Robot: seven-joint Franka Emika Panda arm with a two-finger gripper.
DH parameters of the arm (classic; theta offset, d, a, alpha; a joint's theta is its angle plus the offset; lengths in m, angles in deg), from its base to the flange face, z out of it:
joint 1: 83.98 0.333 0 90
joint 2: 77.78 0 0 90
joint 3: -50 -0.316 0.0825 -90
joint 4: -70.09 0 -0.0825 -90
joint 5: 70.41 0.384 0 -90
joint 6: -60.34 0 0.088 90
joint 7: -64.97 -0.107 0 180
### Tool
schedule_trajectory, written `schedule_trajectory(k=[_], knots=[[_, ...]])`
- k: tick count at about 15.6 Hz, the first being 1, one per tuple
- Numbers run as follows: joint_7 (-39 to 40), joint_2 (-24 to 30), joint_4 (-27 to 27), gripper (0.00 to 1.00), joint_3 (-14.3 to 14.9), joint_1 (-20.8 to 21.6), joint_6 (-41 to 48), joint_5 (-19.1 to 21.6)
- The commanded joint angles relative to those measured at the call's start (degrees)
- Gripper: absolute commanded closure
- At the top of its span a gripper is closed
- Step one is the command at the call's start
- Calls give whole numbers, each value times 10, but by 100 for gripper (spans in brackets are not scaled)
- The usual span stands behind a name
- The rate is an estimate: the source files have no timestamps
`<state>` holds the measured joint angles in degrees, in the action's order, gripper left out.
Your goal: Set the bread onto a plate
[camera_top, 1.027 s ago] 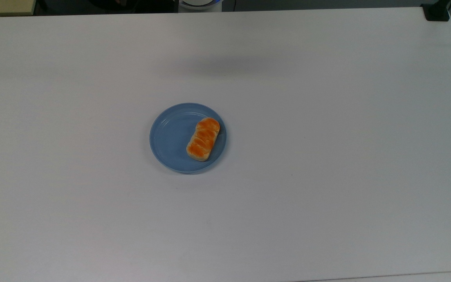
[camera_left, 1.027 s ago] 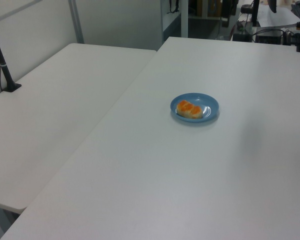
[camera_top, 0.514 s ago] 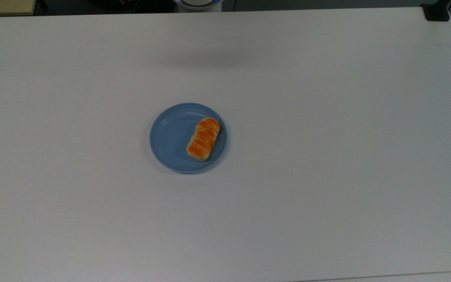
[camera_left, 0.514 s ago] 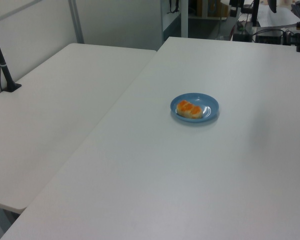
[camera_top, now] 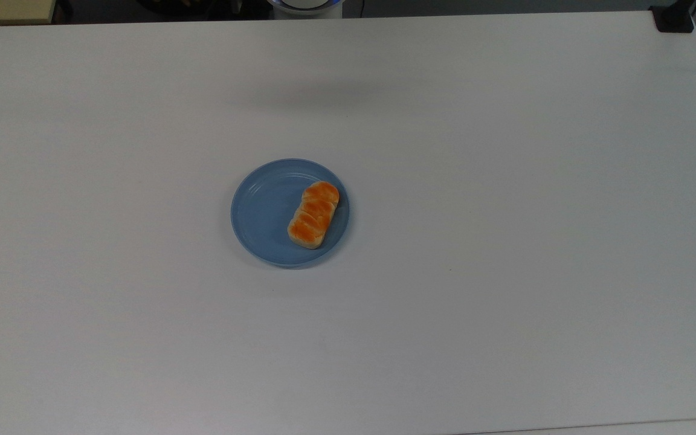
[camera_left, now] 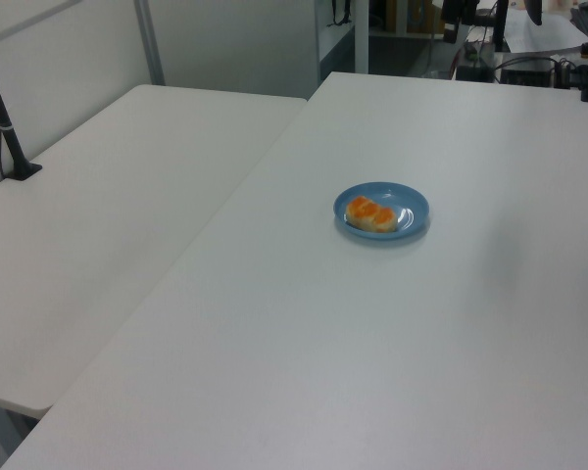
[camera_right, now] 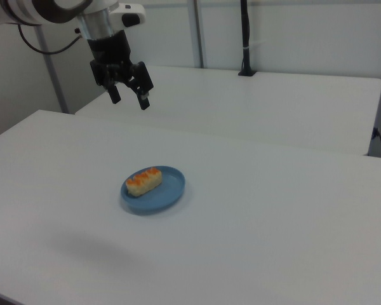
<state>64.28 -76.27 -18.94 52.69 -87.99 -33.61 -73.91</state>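
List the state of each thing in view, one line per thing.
bread: lying flat on the plate, glossy top up, off-centre toward the top view's right, not held.
plate: upright on the table, carrying the bread.
end effector: open, empty, raised above the table, away from the plate in the right view.
table: white, bearing the plate.
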Motion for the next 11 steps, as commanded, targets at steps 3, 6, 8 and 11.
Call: schedule_trajectory(k=[3,6,8,11], knots=[[6,10,-13,0,5,0,-15,10],[22,6,-14,0,5,3,-16,12],[58,3,-14,0,5,4,-16,12],[53,1,-14,0,5,6,-16,25]])
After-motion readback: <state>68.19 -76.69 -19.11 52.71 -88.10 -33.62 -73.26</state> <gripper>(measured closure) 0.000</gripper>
